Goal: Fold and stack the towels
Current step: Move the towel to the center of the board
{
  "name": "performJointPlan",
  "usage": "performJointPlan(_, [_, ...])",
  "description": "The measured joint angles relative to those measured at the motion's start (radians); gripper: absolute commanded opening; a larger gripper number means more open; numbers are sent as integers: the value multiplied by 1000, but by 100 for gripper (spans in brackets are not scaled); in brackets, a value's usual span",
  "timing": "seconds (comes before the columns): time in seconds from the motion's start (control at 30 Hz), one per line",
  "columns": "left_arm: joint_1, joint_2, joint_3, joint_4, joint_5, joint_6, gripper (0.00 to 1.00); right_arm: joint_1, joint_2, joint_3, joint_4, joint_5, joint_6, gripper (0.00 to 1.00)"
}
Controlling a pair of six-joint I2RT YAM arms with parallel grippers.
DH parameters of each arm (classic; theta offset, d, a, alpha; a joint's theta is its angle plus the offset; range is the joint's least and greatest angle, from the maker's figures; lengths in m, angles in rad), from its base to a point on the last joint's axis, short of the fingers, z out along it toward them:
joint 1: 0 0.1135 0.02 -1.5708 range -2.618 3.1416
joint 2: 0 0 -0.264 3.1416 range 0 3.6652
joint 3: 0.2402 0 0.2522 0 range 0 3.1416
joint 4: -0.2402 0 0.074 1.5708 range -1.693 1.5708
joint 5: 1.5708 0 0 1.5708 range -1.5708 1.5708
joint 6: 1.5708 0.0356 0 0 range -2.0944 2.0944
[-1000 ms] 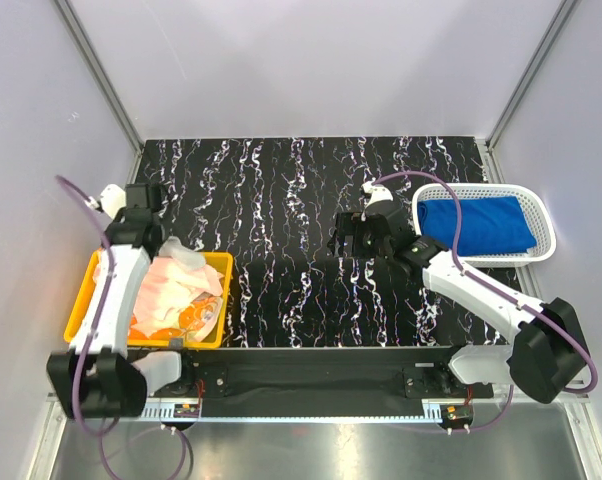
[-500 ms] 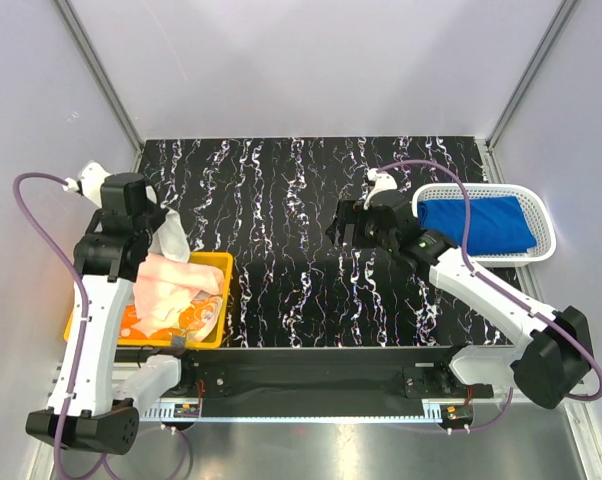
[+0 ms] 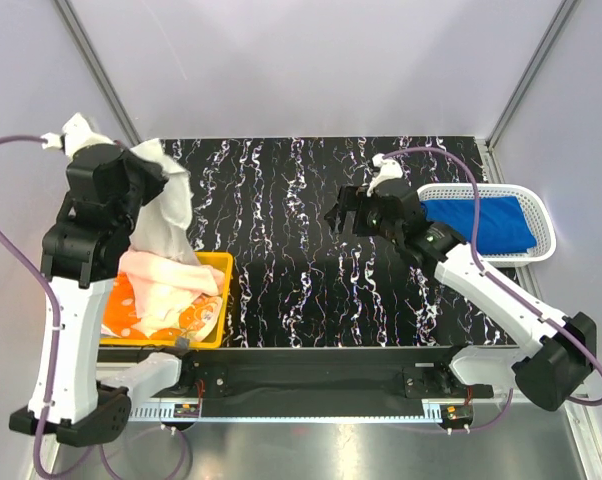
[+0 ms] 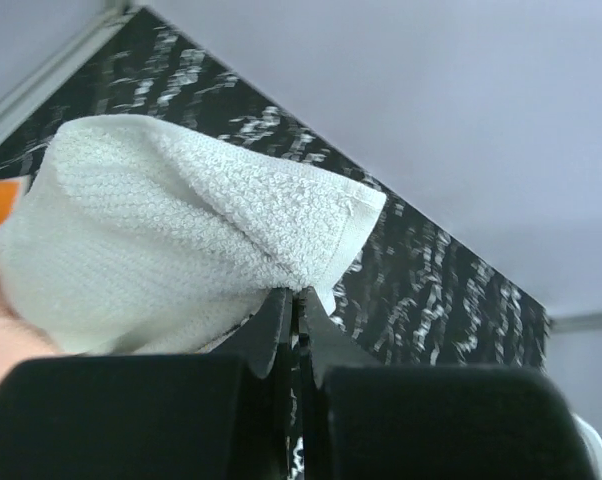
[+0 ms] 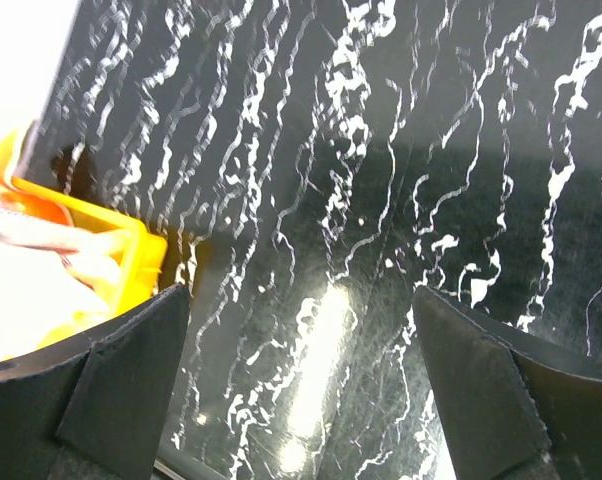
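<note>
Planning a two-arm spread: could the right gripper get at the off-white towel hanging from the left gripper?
Probably yes: the right gripper is open, and only mat lies between it and the off-white towel held up by the left gripper.

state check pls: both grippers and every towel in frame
left gripper: shut on the off-white towel
off-white towel: pinched at an edge, unfolded, hanging over the yellow bin
right gripper: open, empty, above the table
blue towel: folded, in the white basket
pink towel: crumpled in the yellow bin
orange-patterned towel: crumpled, partly under the pink towel
</note>
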Motion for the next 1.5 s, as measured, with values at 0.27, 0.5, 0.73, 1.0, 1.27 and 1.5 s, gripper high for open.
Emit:
performJointPlan(0.27, [-267, 145, 153, 23, -6, 30, 0, 0, -4, 130, -86, 82, -10, 100])
performJointPlan(0.5, [-474, 372, 277, 82, 6, 56, 0, -1, -45, 196, -172, 252, -34, 100])
performJointPlan(0.73, [-620, 549, 169, 169, 131, 59, 0, -25, -137, 201, -249, 418, -62, 100])
performJointPlan(1.0, [-762, 655, -41, 316, 373, 71, 0, -54, -194, 201, -281, 512, -106, 100])
performJointPlan(1.27, [-1026, 697, -323, 461, 600, 66, 8, -150, -88, 206, -301, 474, -128, 100])
performJointPlan(1.5, [-1041, 588, -470, 517, 667, 53, 44, -232, 138, 225, -270, 230, -135, 89])
